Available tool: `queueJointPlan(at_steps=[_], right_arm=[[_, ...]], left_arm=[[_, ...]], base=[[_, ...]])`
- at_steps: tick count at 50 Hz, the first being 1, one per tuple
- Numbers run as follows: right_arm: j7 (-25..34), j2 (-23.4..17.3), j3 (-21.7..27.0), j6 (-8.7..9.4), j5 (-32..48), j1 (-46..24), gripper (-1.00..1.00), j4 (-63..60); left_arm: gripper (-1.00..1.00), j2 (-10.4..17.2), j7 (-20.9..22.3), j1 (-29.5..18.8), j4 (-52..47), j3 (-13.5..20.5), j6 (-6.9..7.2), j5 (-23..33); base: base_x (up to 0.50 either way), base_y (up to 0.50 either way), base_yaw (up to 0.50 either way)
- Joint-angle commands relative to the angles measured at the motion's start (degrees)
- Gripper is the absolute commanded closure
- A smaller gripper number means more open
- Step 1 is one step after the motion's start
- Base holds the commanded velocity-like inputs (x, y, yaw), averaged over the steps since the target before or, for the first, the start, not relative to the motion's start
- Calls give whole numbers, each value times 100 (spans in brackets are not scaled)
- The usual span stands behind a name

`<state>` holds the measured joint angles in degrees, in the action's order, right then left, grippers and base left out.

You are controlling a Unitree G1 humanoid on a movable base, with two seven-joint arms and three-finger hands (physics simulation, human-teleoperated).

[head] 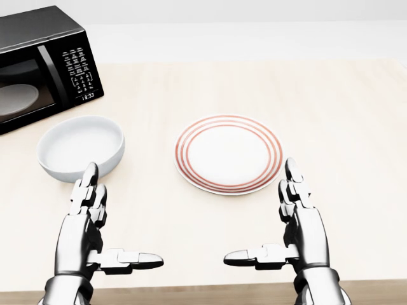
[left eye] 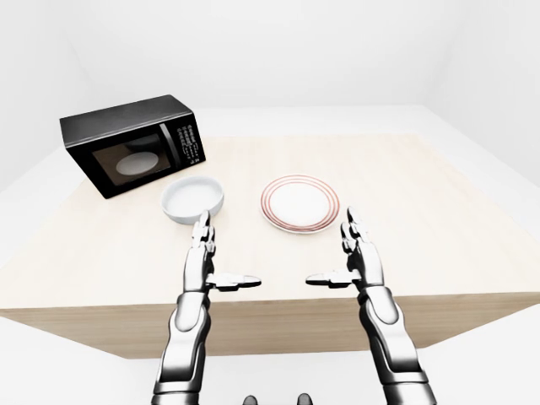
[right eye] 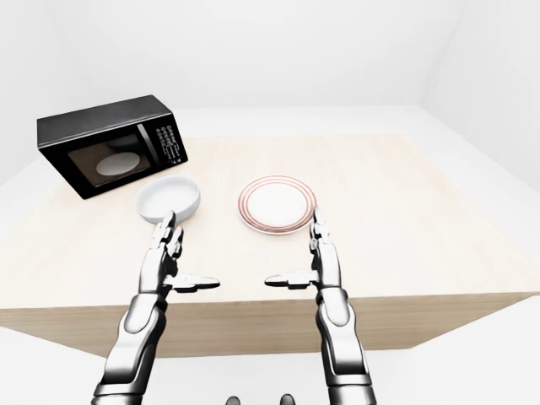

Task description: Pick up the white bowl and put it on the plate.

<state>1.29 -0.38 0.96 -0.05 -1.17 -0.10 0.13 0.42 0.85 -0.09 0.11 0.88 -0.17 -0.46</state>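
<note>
The white bowl point(head: 81, 147) sits empty on the wooden table, left of the plate point(head: 228, 153), a white plate with red rings near the table's middle. My left hand point(head: 111, 222) hovers just below the bowl in the head view, fingers straight and thumb stretched toward the right, holding nothing. My right hand point(head: 273, 219) mirrors it below the plate's right edge, open and empty, thumb pointing left.
A black microwave point(head: 38, 67) stands at the upper left of the table point(head: 343, 114), close behind the bowl. The table's near edge point(left eye: 278, 316) runs just under my forearms. White walls and floor surround the table.
</note>
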Motion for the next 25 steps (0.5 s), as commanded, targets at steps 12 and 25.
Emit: queueJointPlan(at_steps=[12,25], right_arm=[[231,-61,42,-100,-31,1,-100,104],[251,-57,51,-126,8,2,-100,156]], left_arm=[[-100,65,126,-17,-30,152,-3,-129],[-100,65,135,-1,-36,140,1,-119]], base=[[0,0,0],[0,24,0]])
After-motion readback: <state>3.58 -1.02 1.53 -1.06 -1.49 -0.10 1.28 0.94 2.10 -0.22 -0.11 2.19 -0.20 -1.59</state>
